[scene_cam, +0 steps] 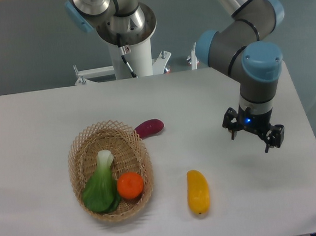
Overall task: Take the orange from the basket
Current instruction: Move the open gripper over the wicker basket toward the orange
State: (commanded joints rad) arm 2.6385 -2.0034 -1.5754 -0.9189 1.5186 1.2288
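From my remote seat I see the gripper (250, 138) hanging above the right side of the table (33, 128), its two fingers (231, 132) spread apart with nothing between them; a small blue light glows on its body; it is well apart from the basket (78, 149), which sits on the left half of the table; the orange (130, 185) lies inside the basket, toward its near right side, touching or nearly touching the wicker wall; just to its left, also in the basket, lies the green leafy vegetable (101, 185), its white stalk pointing toward the far rim and its dark leaves toward the near rim, the leaves pressed against the orange; just beyond the basket's far right rim a dark purple vegetable (149, 127) rests on the table, close to the wicker, though I cannot tell whether they touch; a long yellow fruit (198, 191) lies on the table between the basket and the gripper, nearer my edge, clear of both; the arm (245, 40) comes down from the upper right, grey with blue joint caps; behind the table stands a white pedestal (130, 57) carrying the arm's own grey base (110, 9).
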